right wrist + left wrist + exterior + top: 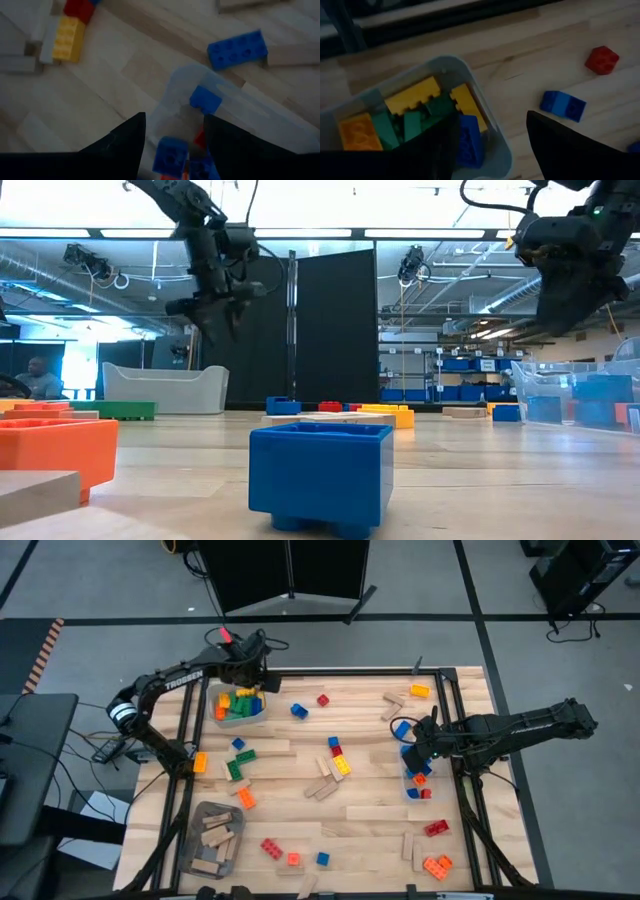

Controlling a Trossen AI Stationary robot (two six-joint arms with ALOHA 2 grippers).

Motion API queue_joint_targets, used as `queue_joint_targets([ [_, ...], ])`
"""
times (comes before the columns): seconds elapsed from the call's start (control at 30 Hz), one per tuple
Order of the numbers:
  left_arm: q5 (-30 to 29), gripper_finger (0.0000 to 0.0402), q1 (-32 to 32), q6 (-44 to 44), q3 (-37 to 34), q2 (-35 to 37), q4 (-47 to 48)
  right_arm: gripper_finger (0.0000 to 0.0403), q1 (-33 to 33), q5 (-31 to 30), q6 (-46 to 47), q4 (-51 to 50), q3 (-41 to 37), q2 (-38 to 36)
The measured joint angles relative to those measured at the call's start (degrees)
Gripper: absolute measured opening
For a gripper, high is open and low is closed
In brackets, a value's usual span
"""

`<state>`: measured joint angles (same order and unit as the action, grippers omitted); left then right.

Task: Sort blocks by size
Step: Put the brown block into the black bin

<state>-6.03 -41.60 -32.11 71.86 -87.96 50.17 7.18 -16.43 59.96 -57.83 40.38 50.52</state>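
The left gripper (252,692) hangs above a grey bin (222,720) of yellow and green bricks, fingers apart, empty. The right gripper (175,137) hovers over a clear bin (235,107) holding small blue bricks; fingers parted, gripping nothing.

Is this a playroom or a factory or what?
Probably a robotics lab or workshop: the low view shows shelves of blue storage bins, ceiling strip lights and black partition panels behind the wooden table.

You're in a lab or warehouse-like workshop: exposed ceiling ducts (60,280), strip lights (430,233), shelving with blue bins (450,370), black partition panels (335,330) behind the wooden tabletop (370,795)
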Motion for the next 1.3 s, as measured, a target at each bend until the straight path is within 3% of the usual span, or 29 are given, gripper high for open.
queue_joint_targets([
  [0.2, -0.2, 0.0234, 1.8, 2.2, 2.6, 0.0, 0.3, 0.0215, -2.3, -6.7, -4.6, 8.9, 0.0, 0.0],
  [0.37, -4.1, 0.0234, 6.1, 6.5, 2.6, 0.0, -0.1, 0.0215, -7.9, -6.7, -17.4, 20.8, 0.0, 0.0],
  [0.5, -7.3, 0.0234, 10.3, 8.5, 2.6, 0.0, -0.1, 0.0215, -14.0, -3.4, -23.2, 25.7, 0.1, 0.3],
  [0.77, -11.2, 0.0234, 15.2, 9.4, 2.6, 0.0, -1.4, 0.0223, -25.1, 0.2, -35.2, 18.0, 10.7, 10.9],
  [1.03, -11.9, 0.0234, 15.6, 9.4, 2.6, 0.0, -1.5, 0.0233, -32.8, 9.9, -58.5, 3.3, 25.4, 28.8],
  [1.3, -11.9, 0.0234, 15.6, 9.4, 2.6, 0.0, -1.5, 0.0230, -34.7, 10.6, -82.3, -0.4, 27.8, 41.7],
])
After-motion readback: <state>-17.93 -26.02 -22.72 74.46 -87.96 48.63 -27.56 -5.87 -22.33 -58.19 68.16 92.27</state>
